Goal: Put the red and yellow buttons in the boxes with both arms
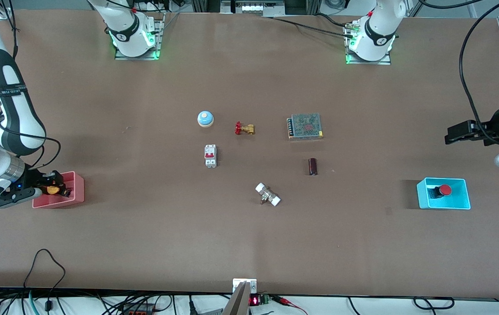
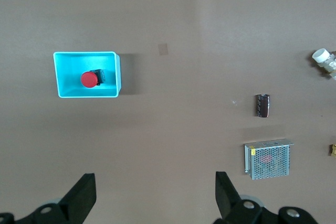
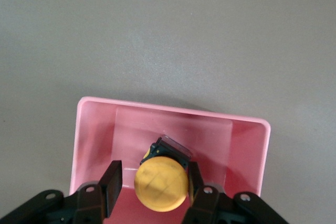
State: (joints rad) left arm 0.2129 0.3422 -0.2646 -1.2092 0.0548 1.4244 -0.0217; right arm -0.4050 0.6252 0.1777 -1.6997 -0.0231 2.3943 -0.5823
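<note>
The yellow button [image 1: 51, 190] sits low inside the pink-red box [image 1: 79, 188] at the right arm's end of the table. My right gripper [image 1: 55, 189] reaches into that box. In the right wrist view the fingers straddle the yellow button [image 3: 161, 181]: one finger touches it and the other stands a little apart, so the right gripper [image 3: 152, 183] is open inside the pink box [image 3: 247, 150]. The red button [image 1: 444, 190] lies in the cyan box [image 1: 463, 194] at the left arm's end. My left gripper [image 1: 451, 134] is open and empty, up in the air over bare table. The left wrist view shows the cyan box [image 2: 86, 54], the red button [image 2: 89, 79] and the left gripper [image 2: 155, 198].
Mid-table lie a light-blue dome, a brass valve with a red handle [image 1: 244, 128], a mesh-covered power supply [image 1: 305, 126], a white circuit breaker [image 1: 210, 155], a dark cylinder [image 1: 313, 166] and a white-capped fitting [image 1: 268, 194].
</note>
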